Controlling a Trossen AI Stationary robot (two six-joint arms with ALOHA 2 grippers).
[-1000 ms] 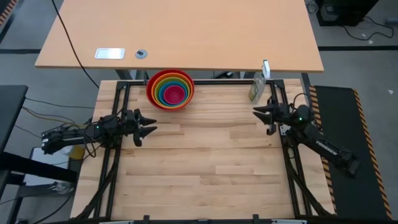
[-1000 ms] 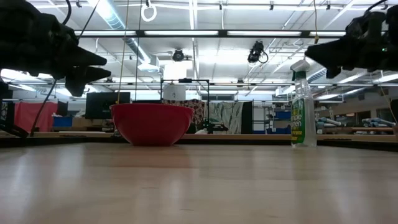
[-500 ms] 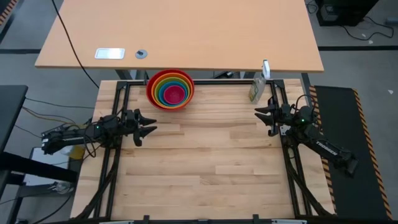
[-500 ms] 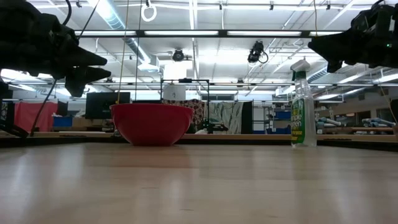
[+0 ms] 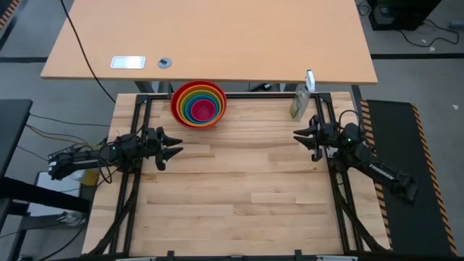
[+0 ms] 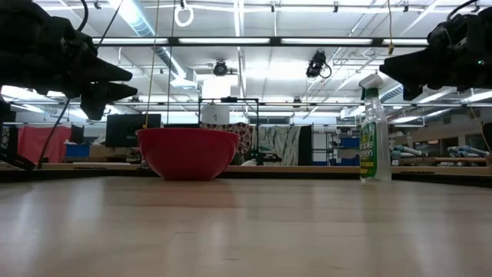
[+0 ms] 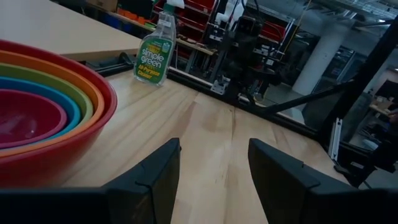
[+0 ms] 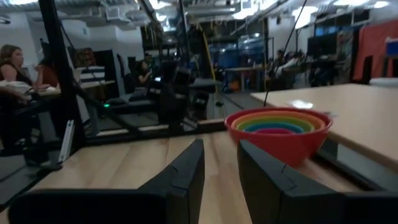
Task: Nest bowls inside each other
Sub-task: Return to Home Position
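The bowls (image 5: 199, 104) sit nested in one stack near the middle of the table's far edge. The red one is outermost and the pink one innermost, and the red bowl's base (image 6: 187, 175) rests on the wood. The stack also shows in the left wrist view (image 7: 43, 112) and the right wrist view (image 8: 278, 127). My left gripper (image 5: 174, 151) hovers open at the table's left edge, pointing level toward the right (image 7: 213, 168). My right gripper (image 5: 299, 136) hovers open at the right edge, pointing toward the left (image 8: 221, 180), with a narrower gap and nothing between its fingers.
A green spray bottle (image 5: 299, 105) (image 6: 374, 131) stands at the table's far right corner, just beyond my right gripper. A tan desk (image 5: 210, 36) lies beyond the far edge. Bare wood stretches between the two arms and toward the near edge. People sit in the room beyond (image 8: 15, 68).
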